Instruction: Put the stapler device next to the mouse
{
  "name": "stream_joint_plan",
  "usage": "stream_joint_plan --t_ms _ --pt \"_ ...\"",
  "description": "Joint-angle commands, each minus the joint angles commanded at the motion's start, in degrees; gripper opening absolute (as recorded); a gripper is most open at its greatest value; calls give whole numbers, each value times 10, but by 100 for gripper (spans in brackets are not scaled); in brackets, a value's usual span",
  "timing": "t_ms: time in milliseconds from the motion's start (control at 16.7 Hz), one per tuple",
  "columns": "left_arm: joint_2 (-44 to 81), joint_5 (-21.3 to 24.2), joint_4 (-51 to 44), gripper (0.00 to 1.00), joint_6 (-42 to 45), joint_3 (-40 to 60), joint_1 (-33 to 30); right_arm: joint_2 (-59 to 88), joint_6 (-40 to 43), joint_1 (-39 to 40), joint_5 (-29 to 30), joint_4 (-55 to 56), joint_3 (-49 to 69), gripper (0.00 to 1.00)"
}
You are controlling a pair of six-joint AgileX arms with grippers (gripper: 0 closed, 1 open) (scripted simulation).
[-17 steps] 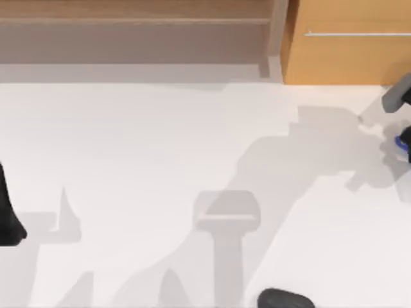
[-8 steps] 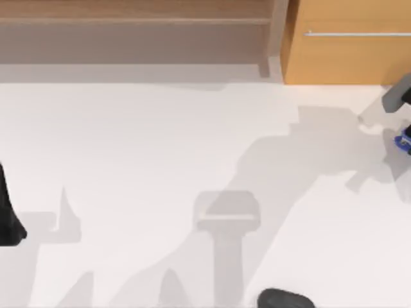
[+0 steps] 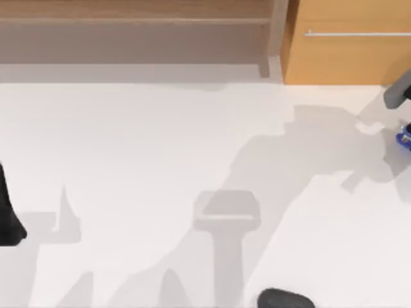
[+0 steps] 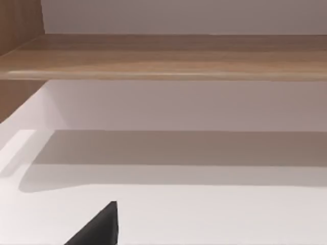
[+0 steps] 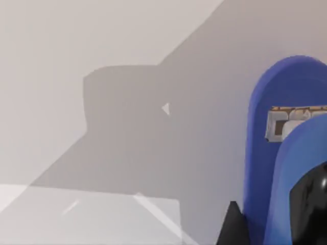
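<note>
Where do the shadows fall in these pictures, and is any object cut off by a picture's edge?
Top view: soft grey arm shadows cross the white table; the mouse is cut by the lower edge, the stapler device by the right edge. Right wrist view: the stapler lies in broad shadow. Left wrist view: a shadow band lies under the wooden shelf.

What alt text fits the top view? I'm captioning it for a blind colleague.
A white table seen from above, with the blue stapler device at its far right edge under the right gripper. The dark mouse lies at the bottom edge, well apart from it, and the left arm sits parked at the left edge.
</note>
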State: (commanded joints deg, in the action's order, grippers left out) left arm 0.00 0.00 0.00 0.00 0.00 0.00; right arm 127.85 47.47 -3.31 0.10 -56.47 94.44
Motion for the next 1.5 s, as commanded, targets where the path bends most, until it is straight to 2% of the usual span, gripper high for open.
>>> stream_joint_plan --t_ms 480,720,960,1320,1500 --pt "0 0 0 100 0 0 0 -13 -1 1 0 -38 21 0" --pt "0 0 0 100 0 0 0 -22 -62 33 0 -38 23 0" --pt "0 0 0 100 0 0 0 -28 -218 106 -1 -41 13 0" --pt "0 0 0 100 0 0 0 -47 -567 247 -6 -47 -25 0" --pt "0 0 0 100 0 0 0 -64 -711 311 -7 -44 -46 0"
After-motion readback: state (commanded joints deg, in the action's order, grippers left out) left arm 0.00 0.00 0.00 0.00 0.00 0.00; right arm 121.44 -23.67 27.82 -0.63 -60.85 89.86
